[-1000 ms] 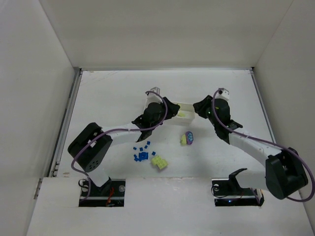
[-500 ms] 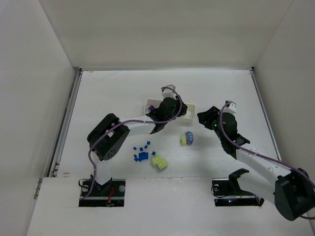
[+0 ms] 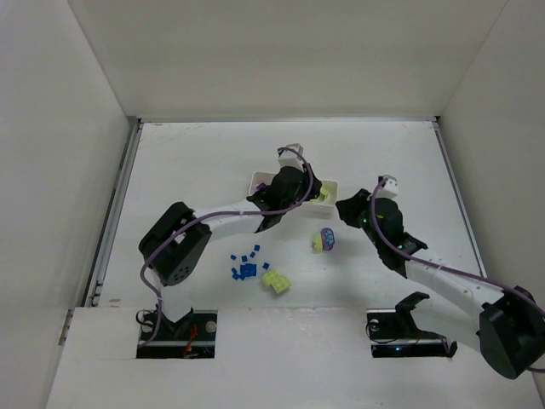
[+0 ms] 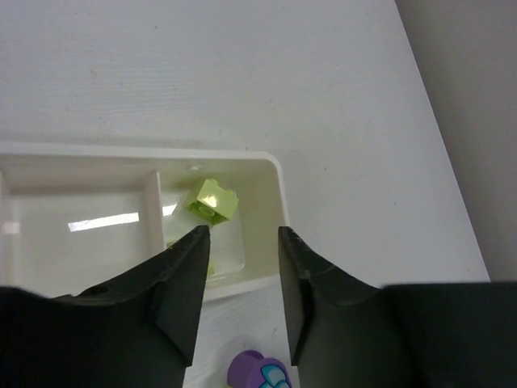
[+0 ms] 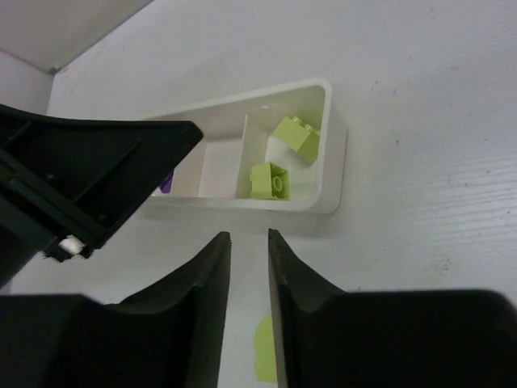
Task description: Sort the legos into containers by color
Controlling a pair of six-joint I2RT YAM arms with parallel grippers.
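Left gripper [image 4: 242,234] is hanging above the right end of the white tray [image 4: 279,187], its jaws standing apart with nothing between them. Right gripper [image 5: 245,237] is pointing toward that same end from the near right side, its jaws leaving only a narrow gap and gripping nothing. Two yellow-green bricks [image 5: 296,136] are lying in the tray's right end compartment, one toward the outer end and one closer to the divider, while a purple piece [image 5: 166,183] is showing in the left compartment, partly hidden behind the left arm [image 3: 221,217]. On the table [image 3: 196,170], in front of the tray and between the two arms, a clump of purple and yellow-green pieces [image 3: 323,241] is sitting apart from everything else; the left wrist camera is catching its purple top at the lower edge, under the fingers [image 4: 182,283]. Closer to the table's near edge, a yellow-green cluster [image 3: 275,280] is resting, and many small blue bricks [image 3: 246,265] are lying scattered just beside it on its left, all well apart from the tray.
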